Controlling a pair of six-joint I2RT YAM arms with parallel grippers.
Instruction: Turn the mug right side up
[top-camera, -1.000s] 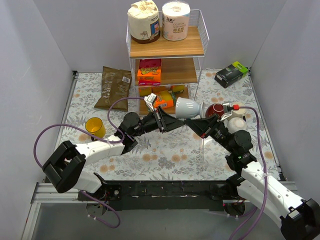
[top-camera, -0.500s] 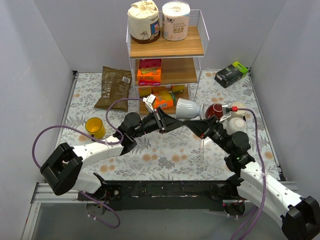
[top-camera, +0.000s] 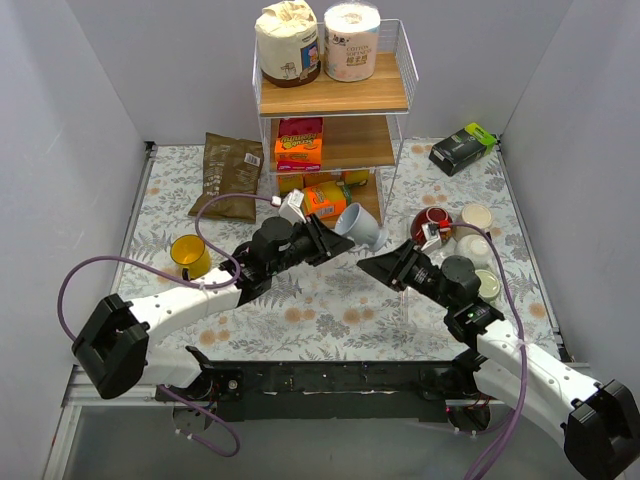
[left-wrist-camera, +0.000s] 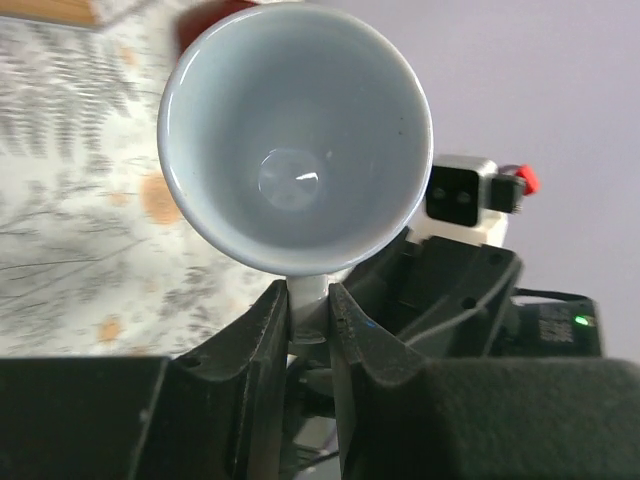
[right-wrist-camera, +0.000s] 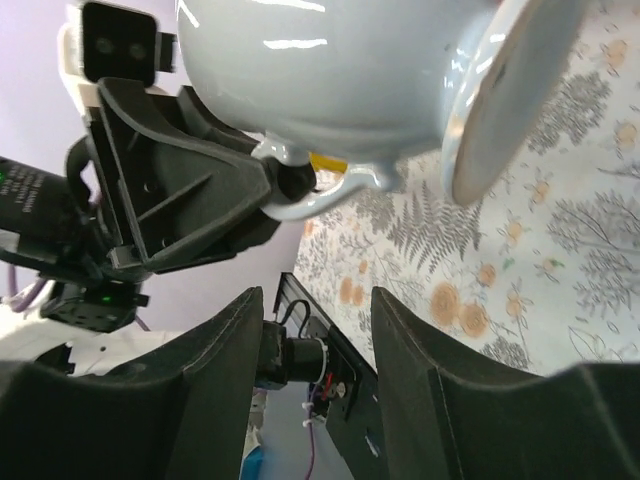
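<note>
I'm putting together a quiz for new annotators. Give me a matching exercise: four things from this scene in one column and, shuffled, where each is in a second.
1. white mug
2. yellow cup
3. toilet rolls
4. brown pouch

A. top shelf of the rack
B. lying flat on the table, just left of the rack
C. handle pinched in the left gripper
D. upright on the table, beside the left arm

Pairs: 1-C, 2-D, 3-A, 4-B

Open tablecloth (top-camera: 330, 312) before the mug (top-camera: 358, 222); shelf rack (top-camera: 335, 97) just behind (red bowl (top-camera: 431, 219) rightward).
</note>
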